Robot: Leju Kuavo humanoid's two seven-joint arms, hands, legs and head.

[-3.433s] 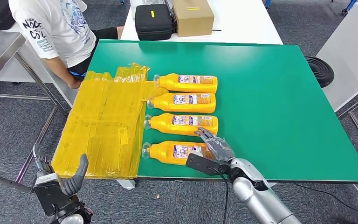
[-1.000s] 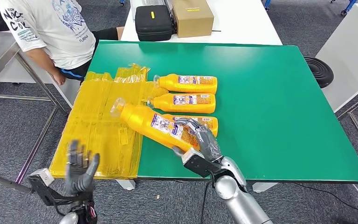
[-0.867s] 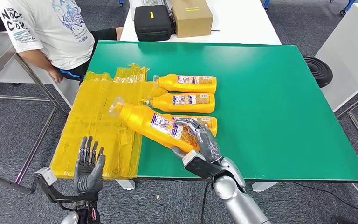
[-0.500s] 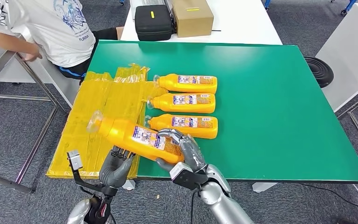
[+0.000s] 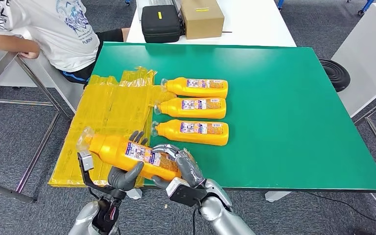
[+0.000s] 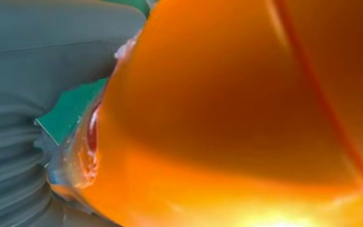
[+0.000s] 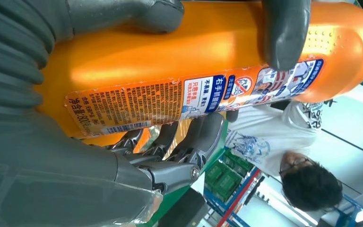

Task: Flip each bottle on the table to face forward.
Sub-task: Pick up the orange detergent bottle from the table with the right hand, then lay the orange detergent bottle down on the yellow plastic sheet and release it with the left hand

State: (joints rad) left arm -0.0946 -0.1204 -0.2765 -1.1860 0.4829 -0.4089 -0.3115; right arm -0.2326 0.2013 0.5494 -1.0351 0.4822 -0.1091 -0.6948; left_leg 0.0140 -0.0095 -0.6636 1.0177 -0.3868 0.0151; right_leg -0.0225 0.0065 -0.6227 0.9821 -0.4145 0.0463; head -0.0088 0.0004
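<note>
So far three orange plastic bottles (image 5: 192, 105) lie labelled-side up mid-table, while the fourth orange bottle (image 5: 127, 152) is lifted off the green table's (image 5: 293, 107) near edge, clasped by the right hand (image 5: 178, 166) and cupped by the left hand (image 5: 122, 176), unturned.

Right arm (image 5: 223, 220) – smooth silver tube, black block at the wrist, black cable along its underside. Right hand (image 5: 178, 164) – grey ribbed cover, darker grey fingers (image 7: 286, 33), thick grey thumb (image 7: 123, 14). Left hand (image 5: 122, 176) dark grey, black bracket beside the wrist carrying a small silver box; red and black wires below.
</note>
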